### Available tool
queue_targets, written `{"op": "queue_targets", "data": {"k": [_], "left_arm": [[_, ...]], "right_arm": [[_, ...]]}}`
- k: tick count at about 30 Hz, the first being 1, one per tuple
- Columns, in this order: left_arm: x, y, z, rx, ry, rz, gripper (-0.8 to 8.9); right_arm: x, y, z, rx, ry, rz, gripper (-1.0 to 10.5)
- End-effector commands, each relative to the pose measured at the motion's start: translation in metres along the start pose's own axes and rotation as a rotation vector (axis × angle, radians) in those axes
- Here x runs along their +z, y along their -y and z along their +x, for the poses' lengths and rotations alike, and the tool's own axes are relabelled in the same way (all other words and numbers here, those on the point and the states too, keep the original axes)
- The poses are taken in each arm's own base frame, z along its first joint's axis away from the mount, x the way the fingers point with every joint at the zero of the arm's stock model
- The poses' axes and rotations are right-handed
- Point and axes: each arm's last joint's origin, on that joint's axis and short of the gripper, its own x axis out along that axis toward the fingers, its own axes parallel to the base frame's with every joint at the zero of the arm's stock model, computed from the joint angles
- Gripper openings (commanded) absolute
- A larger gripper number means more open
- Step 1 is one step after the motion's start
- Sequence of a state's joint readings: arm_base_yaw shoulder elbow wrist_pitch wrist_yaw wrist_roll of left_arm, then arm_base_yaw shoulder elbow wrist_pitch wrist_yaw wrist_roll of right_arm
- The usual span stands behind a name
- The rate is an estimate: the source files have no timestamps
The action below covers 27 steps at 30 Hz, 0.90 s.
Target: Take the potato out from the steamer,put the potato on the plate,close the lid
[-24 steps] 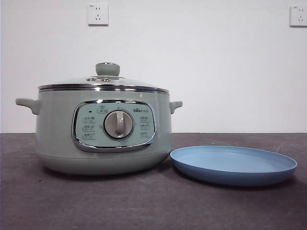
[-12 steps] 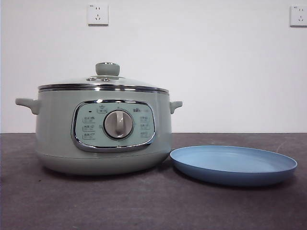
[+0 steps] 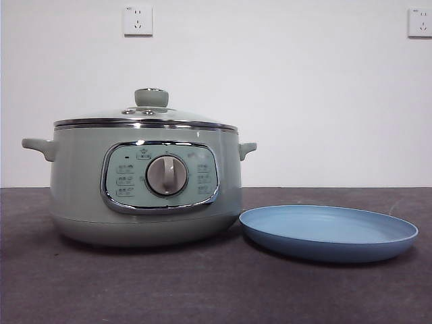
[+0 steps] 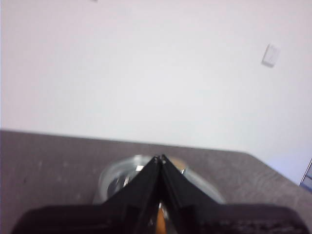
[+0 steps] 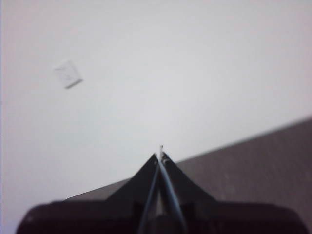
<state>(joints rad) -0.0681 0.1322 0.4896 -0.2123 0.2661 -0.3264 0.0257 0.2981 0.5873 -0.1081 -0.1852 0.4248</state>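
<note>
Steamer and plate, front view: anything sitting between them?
No. In the front view the plate sits right beside the steamer; only a sliver of bare dark table shows there.

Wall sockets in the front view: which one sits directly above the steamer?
The left socket, above the lid's knob. The other socket is at the right edge, beyond the plate.

A dark grey matte tabletop [image 3: 202,290] runs across the foreground, faintly scuffed. Behind it stands a plain white wall [image 3: 317,101]. Two square white wall sockets sit high up there: one white socket at upper left [image 3: 138,21], the other white socket cut by the right edge [image 3: 420,22].
</note>
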Motion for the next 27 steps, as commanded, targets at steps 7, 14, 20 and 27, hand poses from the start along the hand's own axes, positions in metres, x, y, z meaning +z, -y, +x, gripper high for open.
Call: {"op": "queue_targets", "data": {"k": [7, 14, 20, 27], "left_arm": [[0.073, 0.019, 0.018, 0.003, -0.023, 0.077, -0.07], [0.127, 0.032, 0.047, -0.07, -0.099, 0.148, -0.07], [0.159, 0.039, 0.077, -0.229, -0.163, 0.128, -0.07], [0.168, 0.035, 0.114, -0.343, -0.314, 0.053, 1.2]], "right_arm": [[0.07, -0.031, 0.023, 0.153, 0.028, -0.152, -0.1], [0.105, -0.045, 0.051, 0.276, 0.002, -0.196, -0.1], [0.118, -0.049, 0.086, 0.428, -0.131, -0.21, -0.1], [0.118, -0.047, 0.127, 0.589, -0.394, -0.117, 2.1]]}}
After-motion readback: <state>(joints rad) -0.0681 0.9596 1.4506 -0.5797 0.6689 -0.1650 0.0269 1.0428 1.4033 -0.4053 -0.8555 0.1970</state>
